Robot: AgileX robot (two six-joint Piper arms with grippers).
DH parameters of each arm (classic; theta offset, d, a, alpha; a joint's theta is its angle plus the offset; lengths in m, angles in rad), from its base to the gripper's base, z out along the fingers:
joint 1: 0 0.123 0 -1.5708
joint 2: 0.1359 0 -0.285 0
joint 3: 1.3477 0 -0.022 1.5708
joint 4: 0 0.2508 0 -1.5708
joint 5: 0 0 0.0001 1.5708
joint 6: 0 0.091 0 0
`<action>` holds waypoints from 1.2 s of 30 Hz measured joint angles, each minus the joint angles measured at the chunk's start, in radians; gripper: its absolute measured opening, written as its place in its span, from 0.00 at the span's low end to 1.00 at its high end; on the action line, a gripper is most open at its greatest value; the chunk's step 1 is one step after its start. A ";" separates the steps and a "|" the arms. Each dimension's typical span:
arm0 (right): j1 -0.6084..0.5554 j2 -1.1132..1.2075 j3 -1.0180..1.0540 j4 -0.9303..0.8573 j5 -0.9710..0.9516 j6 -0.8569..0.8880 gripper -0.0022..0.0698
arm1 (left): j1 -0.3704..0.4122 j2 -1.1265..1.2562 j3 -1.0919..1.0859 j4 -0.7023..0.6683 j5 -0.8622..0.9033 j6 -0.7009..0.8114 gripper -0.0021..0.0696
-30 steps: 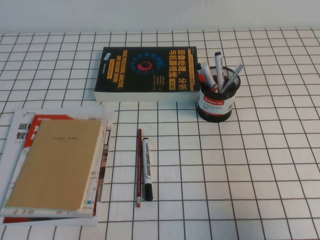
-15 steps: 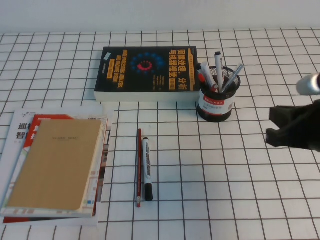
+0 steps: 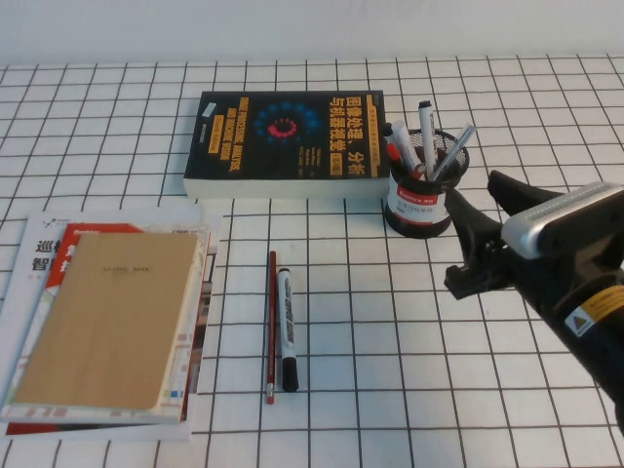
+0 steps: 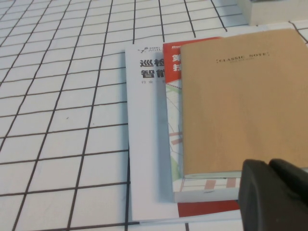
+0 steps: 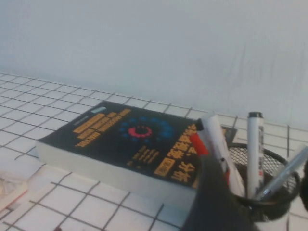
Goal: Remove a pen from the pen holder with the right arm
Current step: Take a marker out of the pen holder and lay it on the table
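Pens (image 3: 426, 132) in holder (image 3: 419, 213) right of book (image 3: 283, 146)

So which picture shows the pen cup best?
The high view: the whole pen holder shows, just beyond the open right gripper. The right wrist view shows only its top, partly behind a finger. The left wrist view misses it; the left gripper hangs by the notebook.

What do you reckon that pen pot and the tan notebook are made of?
The pen holder looks like black metal wire mesh, see-through near its rim, with a white-and-red label band. The notebook has a matte brown, kraft-like card cover with no shine. The right gripper, open, hovers beside the pen holder; the left gripper is near the notebook.
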 joint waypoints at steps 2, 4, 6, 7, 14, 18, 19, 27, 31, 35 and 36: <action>0.000 0.068 0.000 -0.029 -0.096 0.009 0.53 | 0.000 0.000 0.000 0.000 0.000 0.000 0.02; 0.000 0.139 0.000 -0.040 -0.143 0.016 0.53 | 0.000 0.000 0.000 0.000 0.000 0.000 0.02; 0.000 0.202 -0.013 -0.043 -0.152 0.018 0.54 | 0.000 0.000 0.000 0.000 0.000 0.000 0.02; 0.000 0.224 -0.022 -0.045 -0.154 0.020 0.54 | 0.000 0.000 0.000 0.000 0.000 0.000 0.02; 0.000 0.340 -0.114 -0.051 -0.158 0.020 0.49 | 0.000 0.000 0.000 0.000 0.000 0.000 0.02; -0.004 0.369 -0.175 -0.043 -0.160 0.020 0.48 | 0.000 0.000 0.000 0.000 0.000 0.000 0.02; -0.007 0.374 -0.190 -0.039 -0.160 0.020 0.48 | 0.000 0.000 0.000 0.000 0.000 0.000 0.02; -0.038 0.399 -0.278 0.007 -0.165 0.021 0.48 | 0.000 0.000 0.000 0.000 0.000 0.000 0.02; -0.041 0.414 -0.310 0.017 -0.167 0.021 0.47 | 0.000 0.000 0.000 0.000 0.000 0.000 0.02; -0.041 0.436 -0.333 0.019 -0.170 0.021 0.47 | 0.000 0.000 0.000 0.000 0.000 0.000 0.02; -0.041 0.442 -0.340 0.021 -0.170 0.021 0.47 | 0.000 0.000 0.000 0.000 0.000 0.000 0.02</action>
